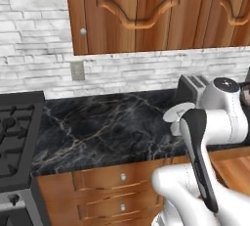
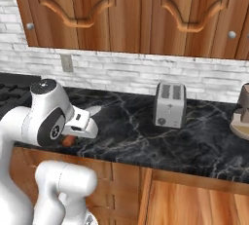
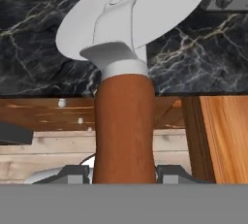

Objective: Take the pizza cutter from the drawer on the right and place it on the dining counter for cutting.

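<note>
The claw [image 3: 124, 174] is clamped on the brown handle of the pizza cutter [image 3: 127, 72], held above the front edge of the black marble worktop [image 2: 146, 126]; both fingertips are visible near the picture's lower edge. In the base views the arm hides most of the cutter. A silver toaster [image 2: 169, 104] stands near the worktop's back edge. The open drawer [image 3: 225, 136] lies partly seen below. No writing is readable.

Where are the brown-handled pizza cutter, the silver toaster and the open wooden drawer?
Brown-handled pizza cutter with round grey wheel [image 3: 125, 131]: hand view, middle of handle.
Silver two-slot toaster [image 2: 169, 106]: right base view, front face.
Open orange-brown wooden drawer [image 3: 226, 136]: hand view, flat inside floor.
</note>
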Controlling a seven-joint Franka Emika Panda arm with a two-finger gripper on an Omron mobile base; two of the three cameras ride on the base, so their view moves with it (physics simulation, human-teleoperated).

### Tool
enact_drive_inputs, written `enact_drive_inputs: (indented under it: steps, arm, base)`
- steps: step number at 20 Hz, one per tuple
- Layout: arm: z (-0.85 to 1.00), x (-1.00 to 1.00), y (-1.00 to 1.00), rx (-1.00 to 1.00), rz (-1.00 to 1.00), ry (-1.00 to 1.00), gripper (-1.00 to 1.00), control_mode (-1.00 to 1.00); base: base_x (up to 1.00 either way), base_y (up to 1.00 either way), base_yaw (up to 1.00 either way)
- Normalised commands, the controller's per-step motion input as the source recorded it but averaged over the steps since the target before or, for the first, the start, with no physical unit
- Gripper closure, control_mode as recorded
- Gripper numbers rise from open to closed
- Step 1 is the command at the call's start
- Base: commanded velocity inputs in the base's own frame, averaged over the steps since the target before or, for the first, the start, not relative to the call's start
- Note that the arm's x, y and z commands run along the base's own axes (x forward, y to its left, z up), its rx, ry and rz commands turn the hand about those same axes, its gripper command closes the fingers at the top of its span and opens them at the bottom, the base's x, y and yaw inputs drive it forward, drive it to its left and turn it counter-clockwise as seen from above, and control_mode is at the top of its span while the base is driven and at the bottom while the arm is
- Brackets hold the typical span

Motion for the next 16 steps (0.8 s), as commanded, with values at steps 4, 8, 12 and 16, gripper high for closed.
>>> enact_drive_inputs:
  steps: [4,8,12,16]
  arm:
    - [0.00,0.00,0.00,0.00,0.00,0.00,1.00,1.00]
    - [0.00,0.00,0.00,0.00,0.00,0.00,1.00,1.00]
    - [0.00,0.00,0.00,0.00,0.00,0.00,1.00,1.00]
    - [0.00,0.00,0.00,0.00,0.00,0.00,1.00,1.00]
  base:
    - [-0.28,0.96,0.37]
    - [-0.23,0.34,0.90]
    - [-0.17,0.22,1.00]
    - [-0.24,0.24,1.00]
